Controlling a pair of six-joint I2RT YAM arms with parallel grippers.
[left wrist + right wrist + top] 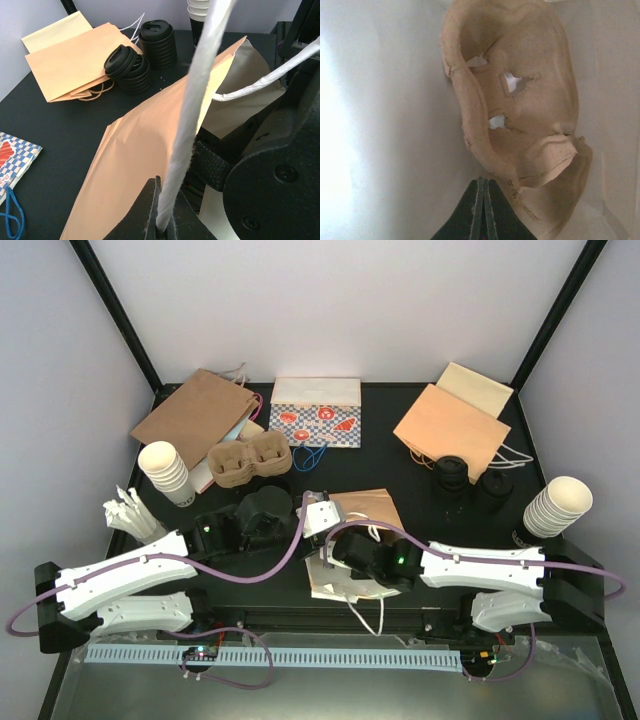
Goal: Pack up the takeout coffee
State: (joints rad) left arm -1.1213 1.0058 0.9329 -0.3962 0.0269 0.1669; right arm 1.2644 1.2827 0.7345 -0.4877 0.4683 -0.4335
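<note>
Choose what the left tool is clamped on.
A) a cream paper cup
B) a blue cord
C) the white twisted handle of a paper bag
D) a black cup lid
C: in the left wrist view the left tool is shut on the white twisted handle that runs up from the tan paper bag.

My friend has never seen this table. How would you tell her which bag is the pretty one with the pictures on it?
Find the far edge of the black table and look in the middle, between the plain brown bag on the left and the tan bags on the right. The checked bag lies flat there. It is the only one with blue-and-white squares and red pictures; the bags beside it are plain.
</note>
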